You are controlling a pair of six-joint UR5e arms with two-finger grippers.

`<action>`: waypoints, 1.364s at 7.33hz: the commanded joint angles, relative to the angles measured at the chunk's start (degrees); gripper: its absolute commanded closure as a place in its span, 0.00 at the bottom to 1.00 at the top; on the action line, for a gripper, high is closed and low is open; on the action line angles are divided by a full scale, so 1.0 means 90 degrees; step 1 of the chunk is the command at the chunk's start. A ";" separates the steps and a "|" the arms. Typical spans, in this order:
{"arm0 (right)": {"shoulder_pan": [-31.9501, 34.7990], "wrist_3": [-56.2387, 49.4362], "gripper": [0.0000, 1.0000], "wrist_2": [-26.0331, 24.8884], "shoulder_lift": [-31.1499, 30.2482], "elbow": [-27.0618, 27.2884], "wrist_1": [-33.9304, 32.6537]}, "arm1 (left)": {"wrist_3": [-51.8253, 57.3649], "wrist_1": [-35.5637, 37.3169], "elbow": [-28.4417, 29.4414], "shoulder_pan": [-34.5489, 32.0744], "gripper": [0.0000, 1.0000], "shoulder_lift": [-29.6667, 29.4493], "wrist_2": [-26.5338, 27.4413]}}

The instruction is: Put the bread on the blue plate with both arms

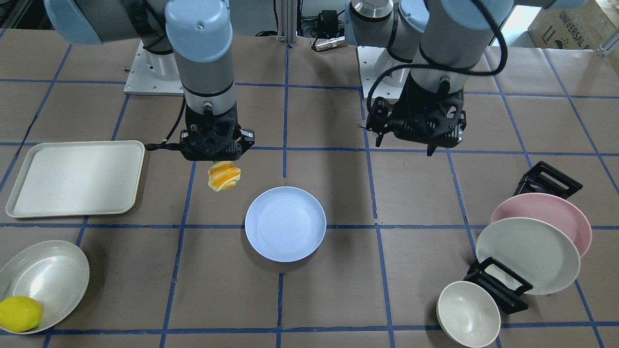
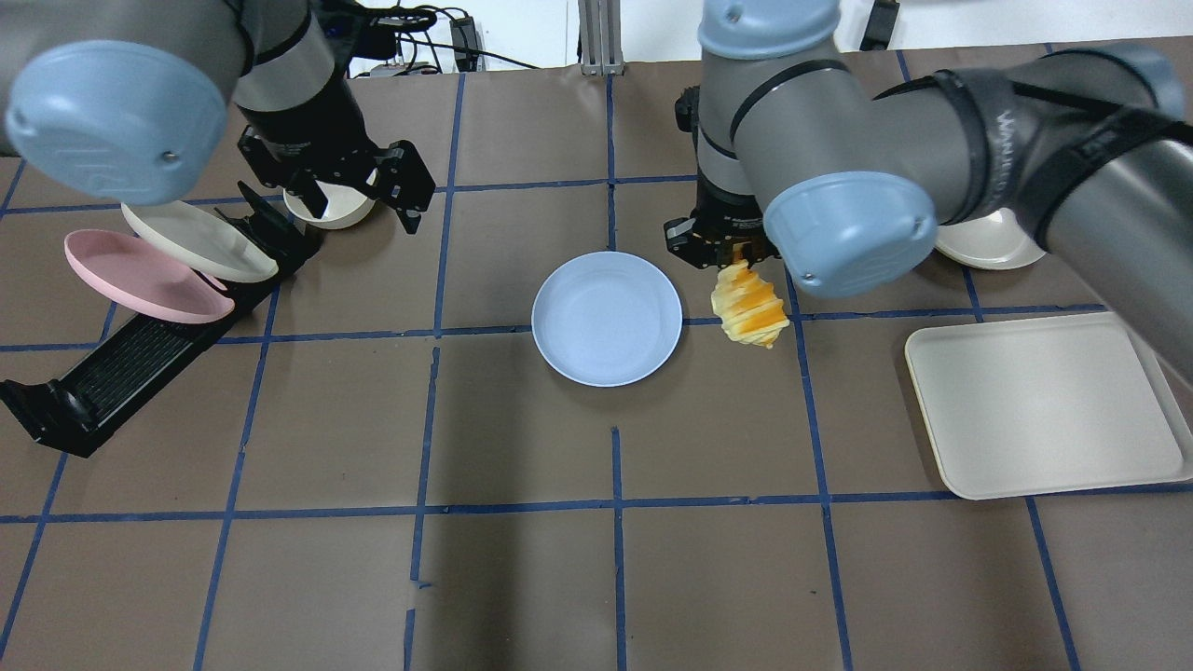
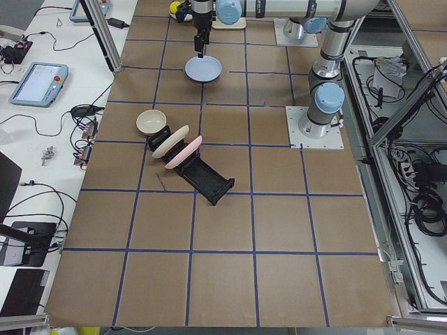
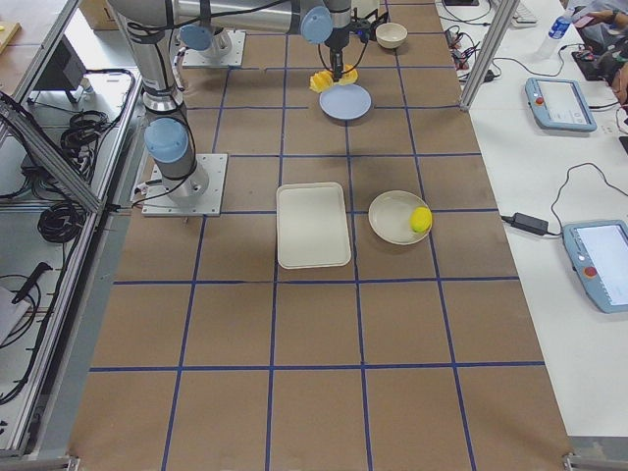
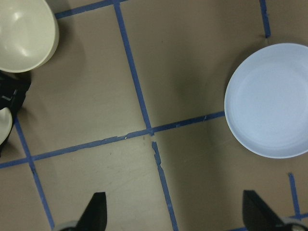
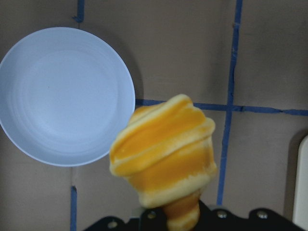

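We see the bread (image 1: 224, 176) hanging from the right pincer (image 1: 216, 157), which is clamped around its middle so that the striped loaf sticks out on both sides of the fingers. It is in the air just beside the blue plate (image 1: 285, 224), outside its rim, on the side nearer the cream tray (image 1: 77, 176). The plate lies flat on the surface, between the two pincers. The left pincer (image 1: 405, 145) hovers well apart from the bread on the plate's other side, its fingers spread wide and gripping nothing. In the right wrist view the bread covers the fingertips that grip it, so we cannot make out how much of the middle is pinched. In the overhead view the right arm (image 2: 839, 233) hides part of that pincer and most of the larger cream bowl (image 2: 988, 244) behind it. The lemon (image 1: 19, 313) sits at the very edge of the front-facing view. We count one bread and one blue plate. One pink plate (image 1: 546, 208) and one cream-white plate (image 1: 527, 253) lean in one black rack (image 2: 121, 368). There are two bowls: the larger holds the one lemon, and the smaller cream bowl (image 1: 468, 314) sits just beside the rack's end. We also count one tray and two arms.
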 commanded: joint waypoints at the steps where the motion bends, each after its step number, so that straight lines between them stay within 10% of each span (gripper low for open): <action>1: 0.0672 0.0571 0.87 -0.0024 0.0705 -0.0015 -0.0668 | -0.0002 -0.0408 0.0114 0.0267 0.00 0.0277 0.0019; 10: 0.1065 0.0622 0.87 -0.0151 0.2025 -0.0494 -0.1558 | -0.0138 -0.0741 0.0114 0.0367 0.00 0.0287 -0.0010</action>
